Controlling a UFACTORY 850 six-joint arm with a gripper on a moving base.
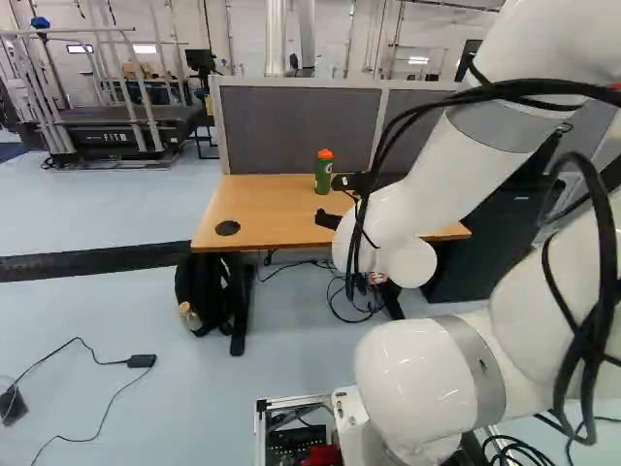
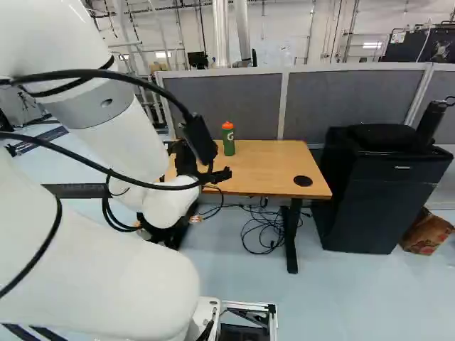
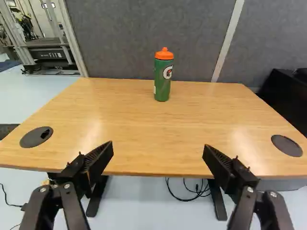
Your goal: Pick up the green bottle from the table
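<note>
Bottle, green, cylindrical and orange-capped, is standing upright near the far edge of the tan wooden table, straight ahead of my black two-fingered gripper, which is gaping wide, gripping nothing

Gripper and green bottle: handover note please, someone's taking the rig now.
Gripper: open, nothing between the fingers, short of the bottle.
Green bottle: upright, orange lid on, toward the far edge of the table, in front of the grey partition; it is ahead of the gripper, roughly in line with the gap.
Done: gripper open and facing the bottle; no grip yet.
Left: move in over the table, close on the bottle, lift it off.
</note>
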